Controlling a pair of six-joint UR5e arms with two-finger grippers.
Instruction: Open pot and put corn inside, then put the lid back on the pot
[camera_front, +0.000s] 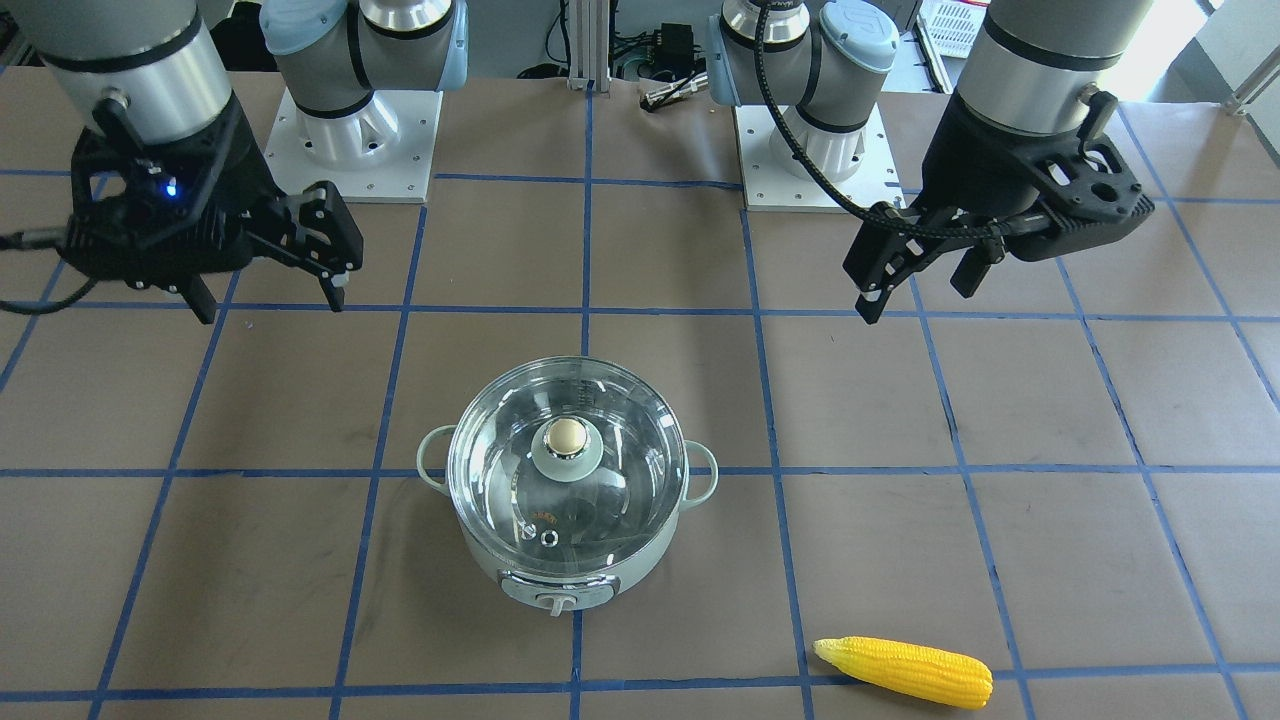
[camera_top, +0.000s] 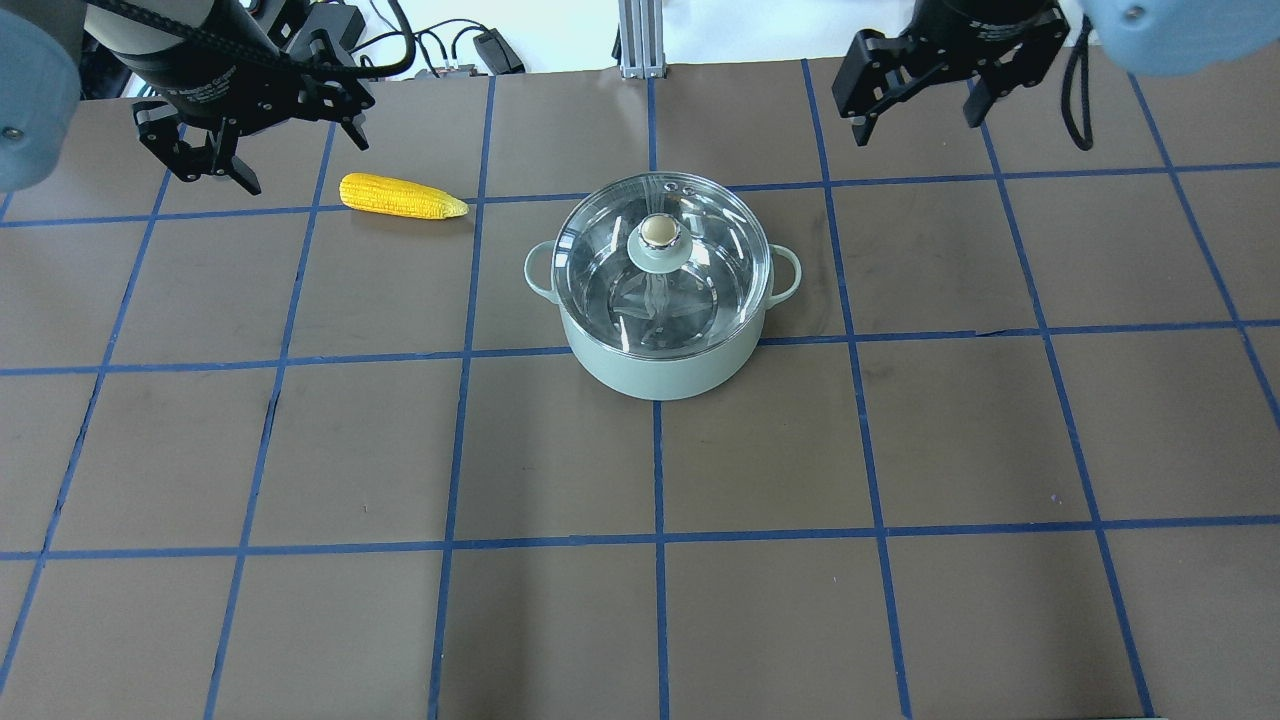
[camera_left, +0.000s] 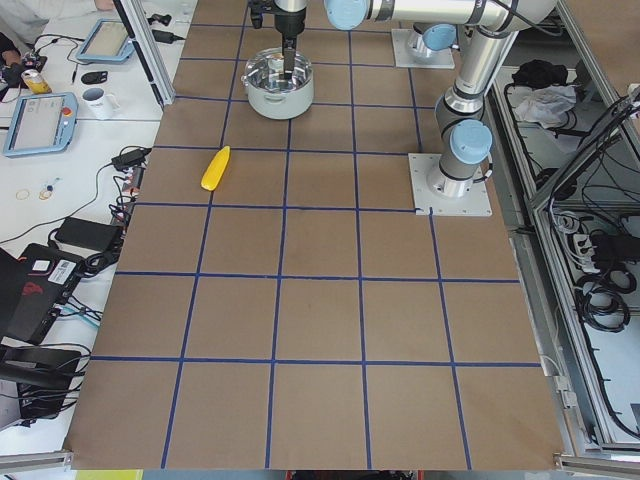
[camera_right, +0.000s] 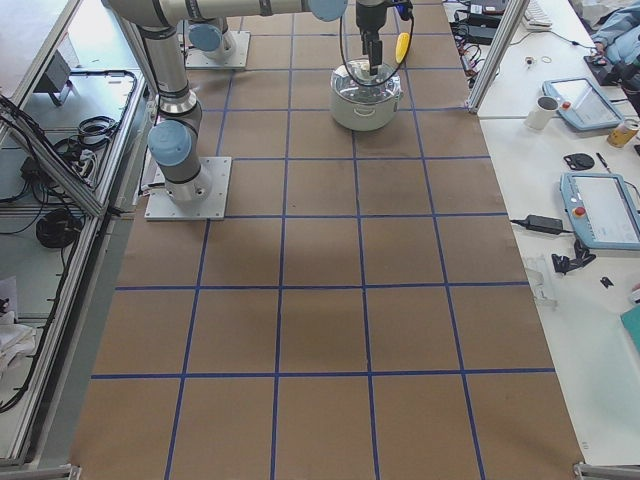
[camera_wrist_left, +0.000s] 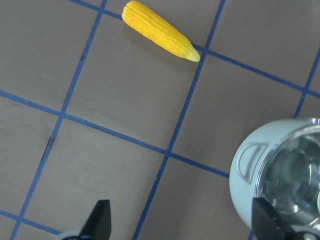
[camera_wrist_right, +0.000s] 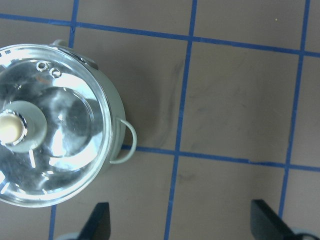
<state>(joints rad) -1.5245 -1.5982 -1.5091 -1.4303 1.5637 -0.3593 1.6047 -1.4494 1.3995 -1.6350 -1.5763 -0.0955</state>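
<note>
While both arms hang above the table (camera_front: 1100, 420), the left gripper (camera_front: 915, 285) has its fingers spread apart and holds nothing. The right gripper (camera_front: 270, 300) is likewise spread and empty. The pot (camera_top: 660, 370) stands on the table between the two grippers, farther from the robot's base than either and touching neither. The lid (camera_top: 690, 270) is seated on the pot rim, with its beige ball knob upright at the centre. The corn (camera_top: 400, 197) lies flat on the table beyond the left gripper, on the operators' side, apart from the pot, with its pale tip pointing toward the pot.
</note>
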